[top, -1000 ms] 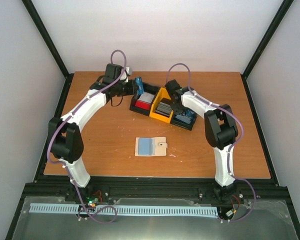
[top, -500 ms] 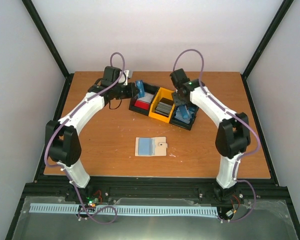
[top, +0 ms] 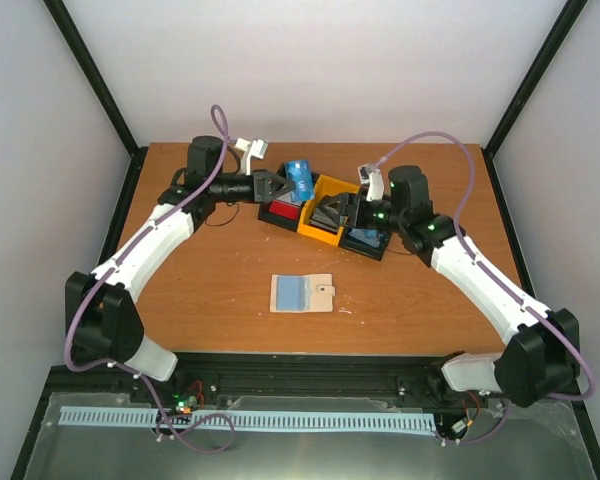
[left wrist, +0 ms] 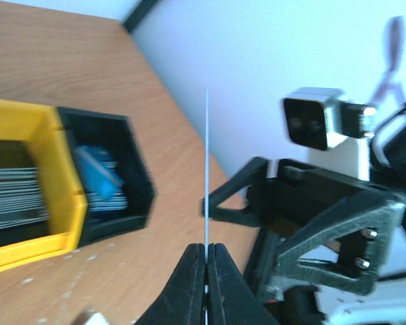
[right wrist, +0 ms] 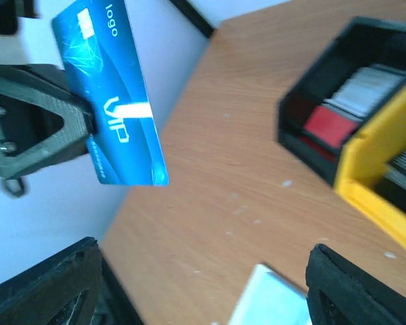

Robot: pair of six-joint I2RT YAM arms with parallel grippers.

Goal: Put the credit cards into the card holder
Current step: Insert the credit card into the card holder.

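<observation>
Over the bin tray (top: 316, 237), near the far edge of the table (top: 200, 290), the left gripper (top: 283, 186) is pinched tight on a glossy blue card (right wrist: 111, 101). It is thin, hard plastic printed "VIP" in white, and from that arm's own wrist camera it shows only as a hairline edge standing out past the closed fingertips. The right gripper (top: 332, 212) faces it from just beside, jaws spread wide and holding nothing, with the card's printed face turned towards its camera. The card holder (top: 302, 293) lies flat and opened out, well apart from both, towards the near edge and about midway between the left and right edges. Its long axis runs parallel to that near edge; the left half is pale blue, the right half beige with a small tab and dot fastener. From the loaded gripper it lies back towards the arm bases and slightly right, roughly as near one arm as the other. I'd judge the card must travel that way and meet a pocket edge-first. The tray's yellow compartment holds stacked grey cards (left wrist: 13, 196), and its black ones hold a red card (right wrist: 325, 123) and blue cards (left wrist: 98, 176).
</observation>
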